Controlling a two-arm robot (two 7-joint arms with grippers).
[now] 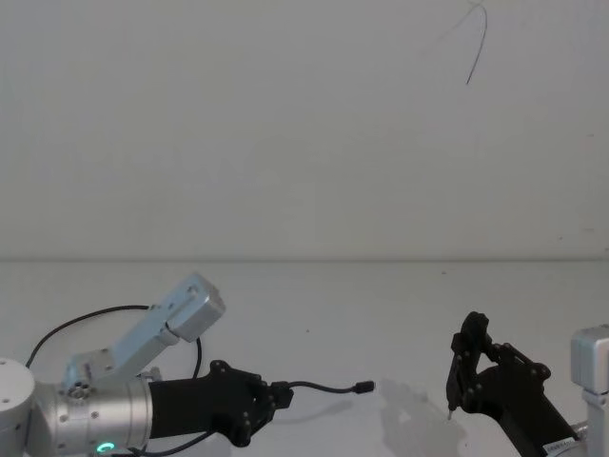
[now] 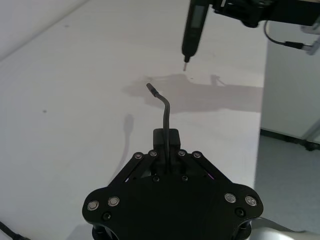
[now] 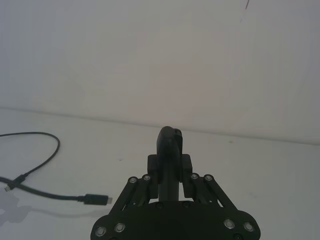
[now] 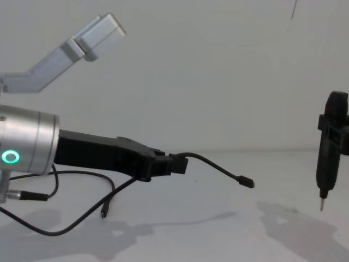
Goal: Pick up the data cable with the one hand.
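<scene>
- Your left gripper, the blocky black one on the silver cylinder with the green ring, reaches in from the left, low over the white table. Its two short jaws are pinched together on the data cable.
- You can see the grip from the left wrist view: the fingers clamp the cord a short way behind one plug.
- That plug sticks out past the jaws toward the right. It hangs in the air, with its shadow on the table below it.
- Behind the jaws, the rest of the cable droops down and trails back to the left. It lies in loose loops on the table, with the other plug at its far end.
- Your right gripper hangs at the right edge, well apart from the cable. Its fingers press on a slim black stick, held upright with its pale tip just above the table.
</scene>
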